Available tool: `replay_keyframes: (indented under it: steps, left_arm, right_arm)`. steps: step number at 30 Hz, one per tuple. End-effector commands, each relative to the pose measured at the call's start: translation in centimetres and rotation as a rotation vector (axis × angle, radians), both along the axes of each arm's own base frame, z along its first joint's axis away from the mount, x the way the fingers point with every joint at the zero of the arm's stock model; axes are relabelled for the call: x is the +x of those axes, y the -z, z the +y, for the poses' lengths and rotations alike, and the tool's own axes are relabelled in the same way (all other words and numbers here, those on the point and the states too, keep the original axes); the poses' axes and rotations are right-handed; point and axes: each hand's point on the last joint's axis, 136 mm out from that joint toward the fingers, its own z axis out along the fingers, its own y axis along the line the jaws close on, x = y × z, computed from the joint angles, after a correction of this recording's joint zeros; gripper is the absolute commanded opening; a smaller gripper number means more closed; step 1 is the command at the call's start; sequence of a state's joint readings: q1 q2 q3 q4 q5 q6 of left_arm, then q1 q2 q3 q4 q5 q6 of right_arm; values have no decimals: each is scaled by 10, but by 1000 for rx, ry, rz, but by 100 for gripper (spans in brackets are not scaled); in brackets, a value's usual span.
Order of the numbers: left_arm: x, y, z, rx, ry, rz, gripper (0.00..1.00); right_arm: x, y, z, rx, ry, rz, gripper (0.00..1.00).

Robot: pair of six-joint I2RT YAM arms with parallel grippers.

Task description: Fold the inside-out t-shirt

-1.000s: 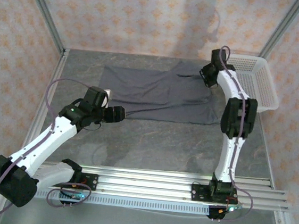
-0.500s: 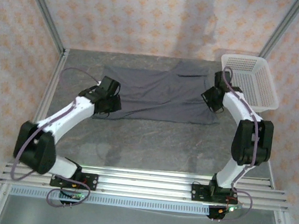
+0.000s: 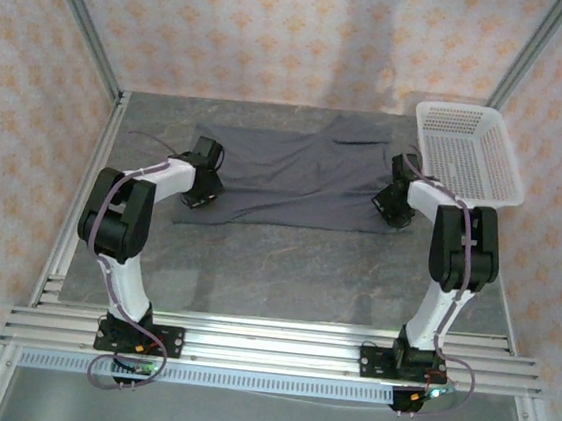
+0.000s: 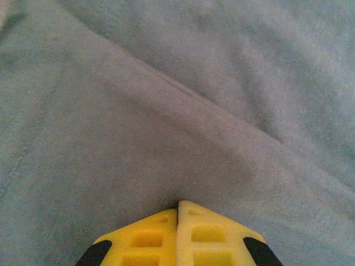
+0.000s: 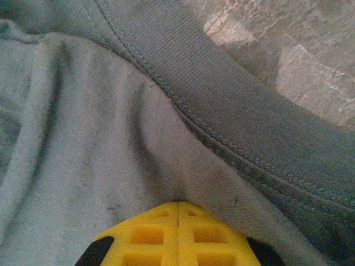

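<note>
Left gripper [image 4: 177, 205] and right gripper [image 5: 177, 204] clamp closed on opposite t-shirt [image 3: 295, 177] ends. Likely to drag or smooth it along the table.

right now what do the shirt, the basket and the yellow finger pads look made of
T-shirt: soft matte knit cloth, likely cotton jersey; fine knit lines, stitched hem.
Basket: white rigid plastic, seemingly; moulded mesh holes.
Fingers: yellow moulded plastic or rubber, can't tell which; matte, recessed squares.
</note>
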State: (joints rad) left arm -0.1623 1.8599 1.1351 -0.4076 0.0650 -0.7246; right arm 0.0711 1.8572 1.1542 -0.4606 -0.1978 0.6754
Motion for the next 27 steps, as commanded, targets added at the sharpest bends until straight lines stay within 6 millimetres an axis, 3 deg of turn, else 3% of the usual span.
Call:
replay_keyframes:
  steps: [1,7,14,18,20,23,26,27]
  left_arm:
    - [-45,22,22,7,-76,85,0]
    - [-110,10,46,16,-113,84,0]
    - [-184,9,40,-55,-133,71,0]
    - [-203,2,38,-69,-113,21,0]
    - [-204,-6,35,-77,-93,-15,0]
    - [-189,-33,32,-86,-67,-126,2]
    - [-155,-80,32,-78,-39,-309,31]
    - [-141,-95,33,-63,-35,-366,41]
  right_arm:
    - [-51,16,-2,-23,3,118,0]
    - [-105,19,8,-27,-46,171,0]
    - [-165,15,9,-170,-92,213,0]
    - [-188,11,3,-162,-76,174,0]
    - [-183,-2,2,-174,-99,133,0]
    - [-151,-43,2,-225,-157,34,7]
    - [-95,-91,7,-284,-196,-124,21]
    - [-74,-103,8,-308,-202,-168,30]
